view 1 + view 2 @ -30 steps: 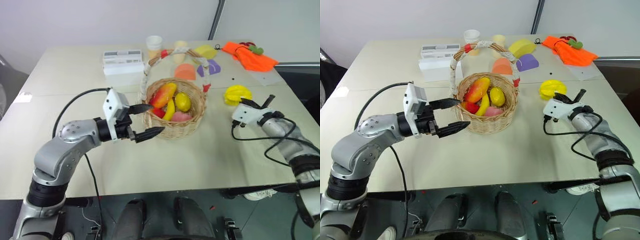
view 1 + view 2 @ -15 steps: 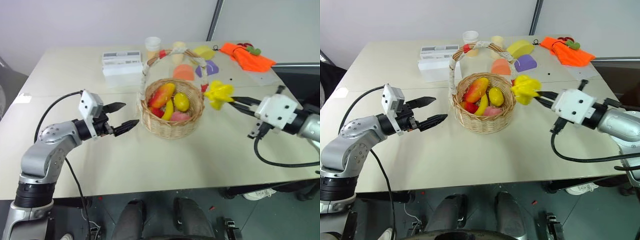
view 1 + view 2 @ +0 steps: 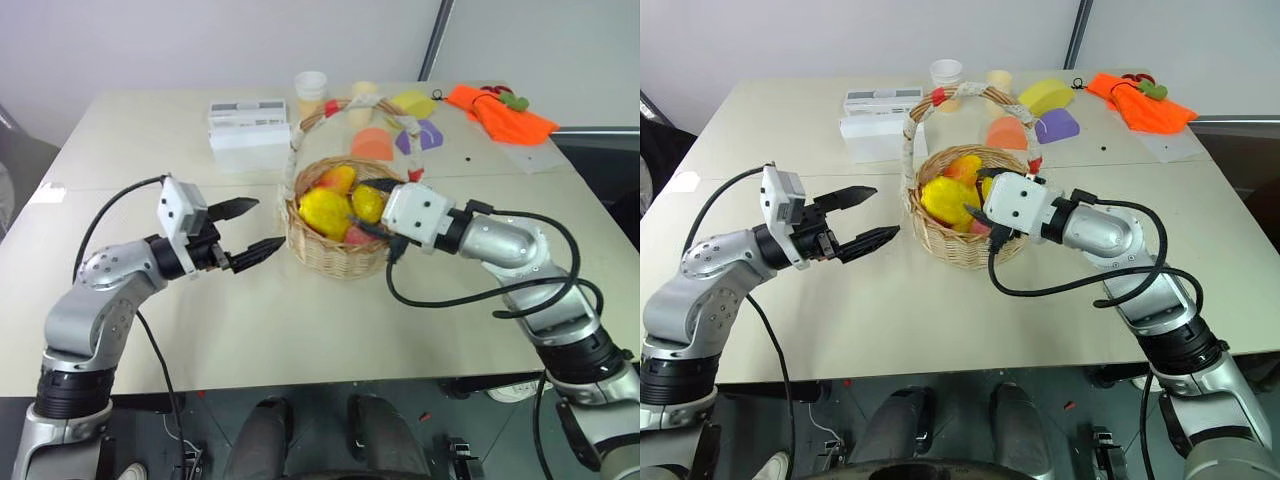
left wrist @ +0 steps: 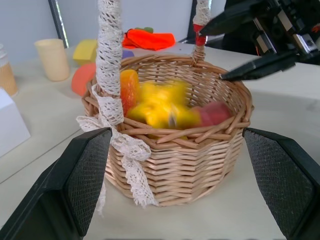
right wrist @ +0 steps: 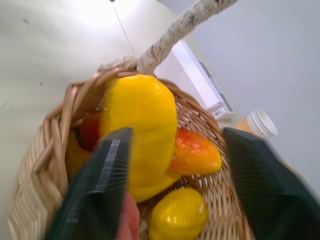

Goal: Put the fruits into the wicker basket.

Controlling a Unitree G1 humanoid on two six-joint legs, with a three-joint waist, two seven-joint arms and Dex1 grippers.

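1. The starfruit (image 3: pixel 324 211) lies inside the basket (image 3: pixel 340 257) on its left side, long axis running far-left to near-right.
2. The right gripper (image 3: pixel 368 207) is over the basket, its fingers spread apart and clear of the starfruit.
3. The left gripper (image 3: pixel 252 229) is just left of the basket, spread wide and empty.

A second ago the glossy yellow ridged starfruit (image 3: pixel 325 211) was held above the table to the right of the round tan woven wicker basket (image 3: pixel 335 255), with the right end effector (image 3: pixel 366 207) closed on it. That end effector then carried it, raised, towards the basket's right rim. Now the starfruit sits inside the basket on top of the other fruit, and the right end effector reaches over the rim with its fingers parted on either side of it. The left end effector (image 3: pixel 252 227), which was touching the basket's left rim, has backed off to the left and now stands clear of it.
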